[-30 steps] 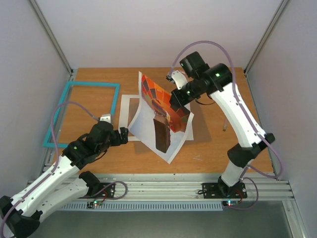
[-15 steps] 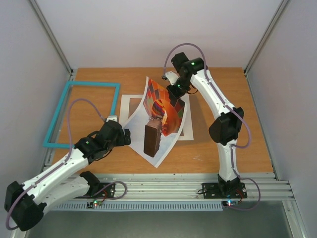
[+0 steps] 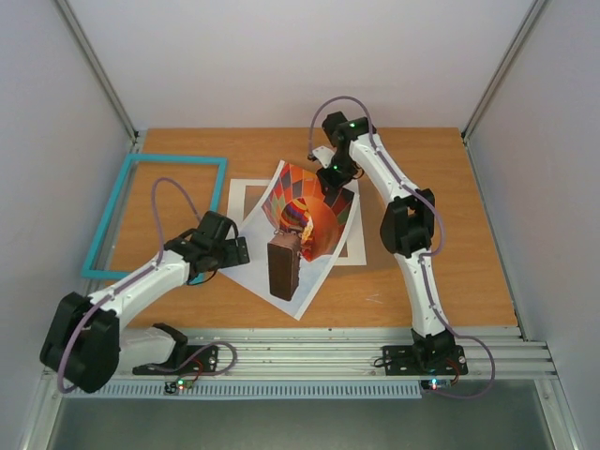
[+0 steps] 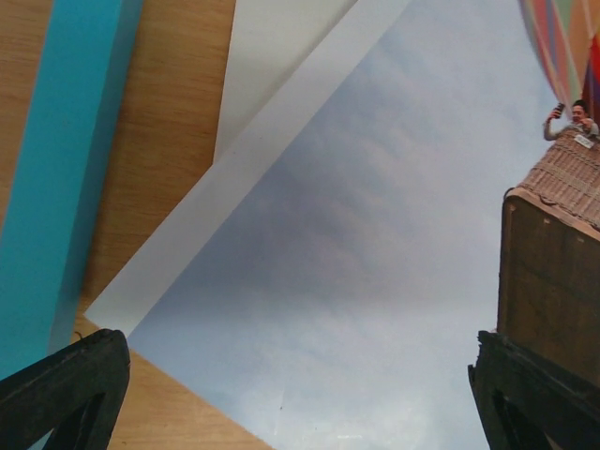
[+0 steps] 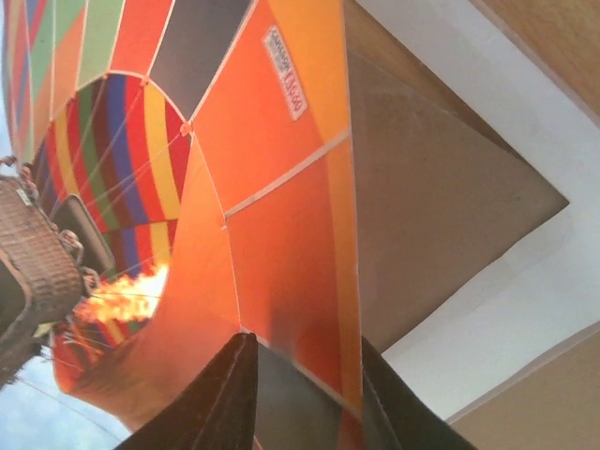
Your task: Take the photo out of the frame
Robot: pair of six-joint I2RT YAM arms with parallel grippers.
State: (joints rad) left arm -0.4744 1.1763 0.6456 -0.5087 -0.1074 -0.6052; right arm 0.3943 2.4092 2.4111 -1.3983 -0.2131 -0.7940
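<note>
Lying apart: one photo (image 3: pixel 298 202), one frame (image 3: pixel 178 160).

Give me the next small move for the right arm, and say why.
Probably open the right gripper fully and lift it clear. The photo is already out of the frame, which lies apart at the left. The photo sags curled over the white mat, its far edge between the right fingers, which stand slightly apart. Letting go should let it settle flat.
</note>
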